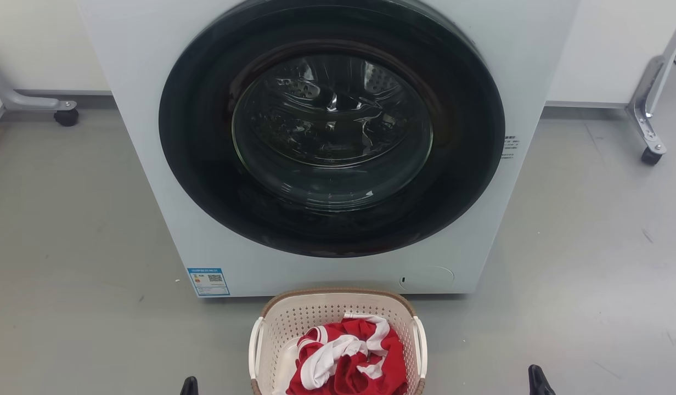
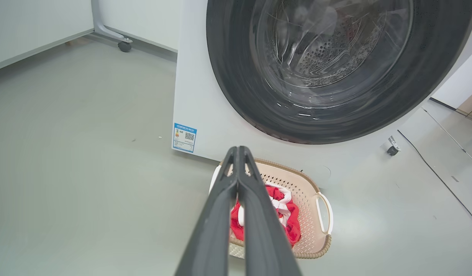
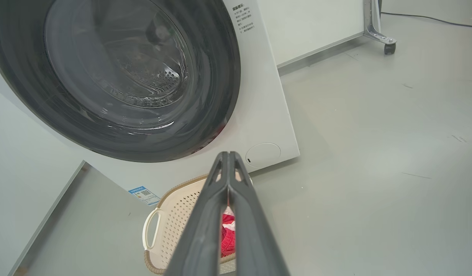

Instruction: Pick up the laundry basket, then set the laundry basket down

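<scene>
A castor-footed metal leg (image 1: 36, 102) is seen at the far left edge of the grey floor (image 1: 69, 247), where the floor meets the wall. The left hand (image 1: 189, 386) is shown as a dark tip at the bottom of the head view, left of the basket and apart from it. In the left wrist view its two fingers (image 2: 220, 214) are pressed together along their length, closed on nothing and held above the floor. A white front-loading washing machine (image 1: 261, 274) is set against the floor's far edge. Its round dark door (image 1: 332, 126) is shut, and a blue label (image 1: 208, 281) is stuck at its lower left corner. The laundry basket (image 1: 294, 321) is stood on the floor just in front of the machine's base, below the middle of the door, with a white handle (image 1: 254, 348) on either side. A red and white garment (image 1: 349, 356) is heaped inside it. The right hand (image 1: 538, 381) is placed to the right of the basket, clear of it. In the right wrist view its fingers (image 3: 205, 222) are likewise closed together and empty. A second castor-footed leg (image 1: 652, 147) is seen at the floor's far right edge.
</scene>
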Tool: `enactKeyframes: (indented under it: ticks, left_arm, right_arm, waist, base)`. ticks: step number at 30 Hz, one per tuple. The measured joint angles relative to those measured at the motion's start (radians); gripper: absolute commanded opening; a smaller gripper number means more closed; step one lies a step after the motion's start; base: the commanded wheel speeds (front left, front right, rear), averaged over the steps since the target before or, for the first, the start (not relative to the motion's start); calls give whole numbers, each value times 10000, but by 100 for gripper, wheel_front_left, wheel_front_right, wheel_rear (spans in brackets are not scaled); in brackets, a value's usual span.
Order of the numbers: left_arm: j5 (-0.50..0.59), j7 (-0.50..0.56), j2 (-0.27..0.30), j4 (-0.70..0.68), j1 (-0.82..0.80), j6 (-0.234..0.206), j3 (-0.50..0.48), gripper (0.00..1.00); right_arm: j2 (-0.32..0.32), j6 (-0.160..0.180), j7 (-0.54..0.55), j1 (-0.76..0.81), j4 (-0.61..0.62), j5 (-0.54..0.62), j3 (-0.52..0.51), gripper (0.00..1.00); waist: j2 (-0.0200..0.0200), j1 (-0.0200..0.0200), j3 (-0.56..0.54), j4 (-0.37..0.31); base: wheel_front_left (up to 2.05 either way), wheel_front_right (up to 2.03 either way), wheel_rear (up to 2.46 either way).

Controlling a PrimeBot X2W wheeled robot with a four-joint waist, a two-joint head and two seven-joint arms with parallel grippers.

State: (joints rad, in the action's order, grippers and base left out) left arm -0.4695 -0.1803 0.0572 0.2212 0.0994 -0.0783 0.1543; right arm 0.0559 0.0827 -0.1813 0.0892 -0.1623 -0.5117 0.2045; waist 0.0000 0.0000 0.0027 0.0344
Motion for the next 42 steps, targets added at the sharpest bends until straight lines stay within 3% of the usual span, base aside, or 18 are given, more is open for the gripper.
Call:
enactKeyframes:
  ticks: [42]
  left_arm:
    - [-6100,1630,-58,393,-964,1066,-1348,0]
  right_arm:
    - [-81,-1070,1638,-872,-742,-5891,-1848,0]
  waist:
    - [1,1,-6,-187]
  base:
    - [0,0,0]
